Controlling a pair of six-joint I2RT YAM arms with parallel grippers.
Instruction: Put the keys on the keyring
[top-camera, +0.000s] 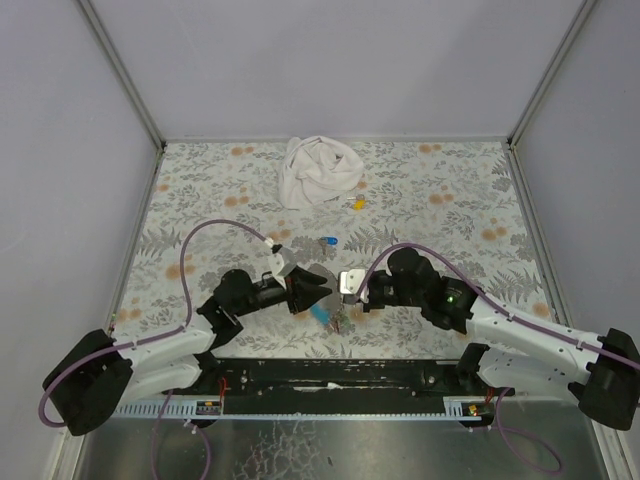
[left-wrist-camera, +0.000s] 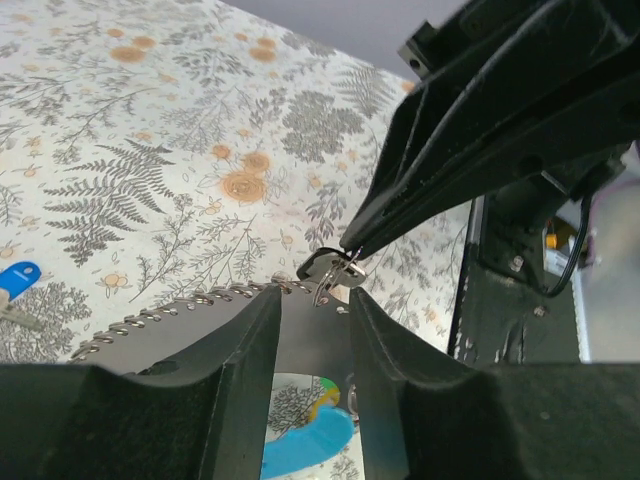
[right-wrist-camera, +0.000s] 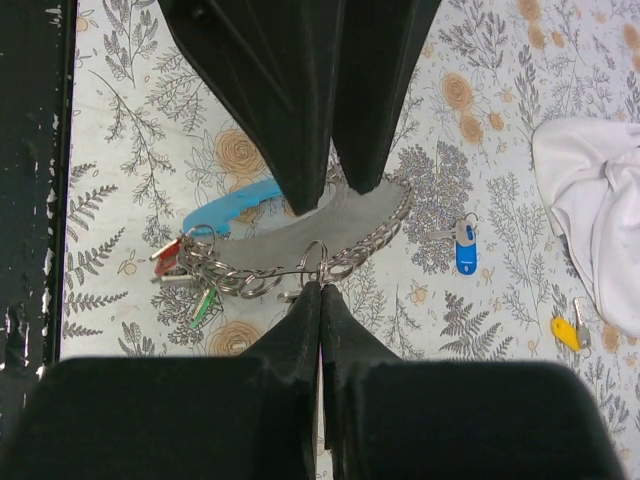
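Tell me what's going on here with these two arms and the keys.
The right arm holds a keyring. The left gripper is partly open at its grey strap, and the right gripper is shut on a small metal ring at the strap's chain edge. Red- and green-capped keys hang from the chain. A blue-capped key and a yellow-capped key lie loose on the floral table, not yet attached, near a white cloth.

keyring: grey strap, blue inside, chain-edged, curved
on its ring: red-capped key, green-capped key
loose on counter: blue-capped key, yellow-capped key, apart
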